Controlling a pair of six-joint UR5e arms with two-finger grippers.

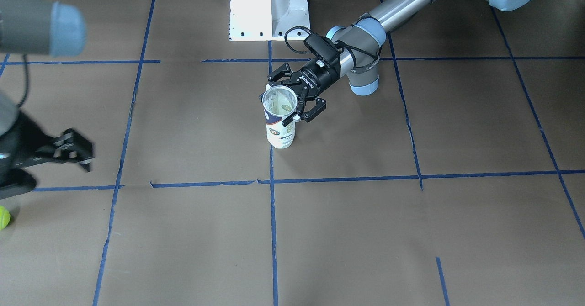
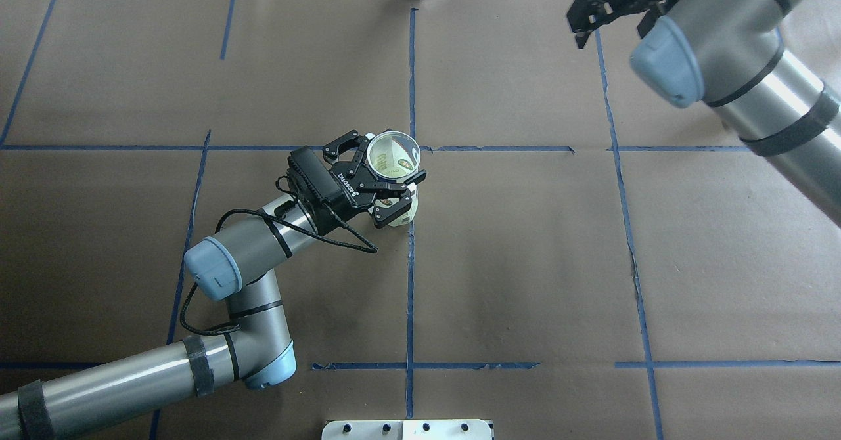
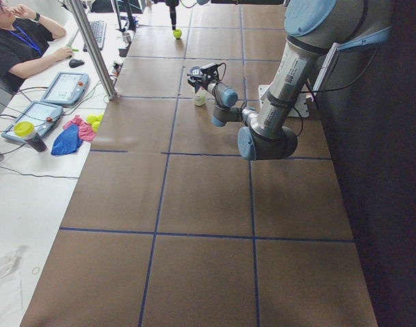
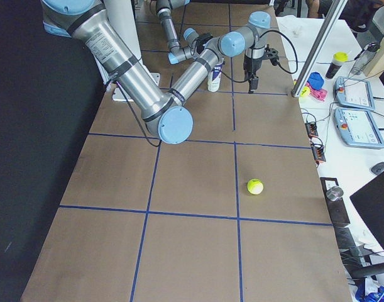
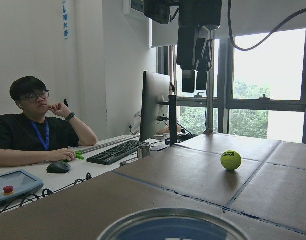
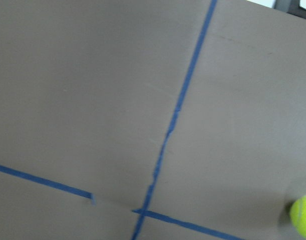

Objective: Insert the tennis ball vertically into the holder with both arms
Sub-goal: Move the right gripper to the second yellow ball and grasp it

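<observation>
Gripping the Wilson tennis-ball can (image 1: 279, 133) just under its metal rim, the left gripper (image 2: 393, 161) is holding it upright on the brown table (image 2: 525, 263). The can's open mouth is facing up, and its base is sitting beside a crossing of blue tape lines (image 2: 410, 282) near the table's middle. The gripper's black fingers (image 2: 402, 181) are pressing on opposite sides of the can's upper wall, so the can is filling the gap between them. The left arm (image 2: 250, 243) is reaching in low from the robot's side. The tennis ball (image 4: 255, 186) is lying on the table toward the robot's right end, well apart from the can and touching neither gripper. The right gripper (image 5: 196, 82) is hanging above the table with its fingers pointing down and gripping nothing. In the overhead view its two fingers are standing apart along the table's length. In the left wrist view they are lining up almost one behind the other, with only a slim gap showing. The ball is not sitting between or under those fingers. It is resting off to one side of them, showing only at the lower right corner of the right wrist view and at the left edge of the front-facing view.
</observation>
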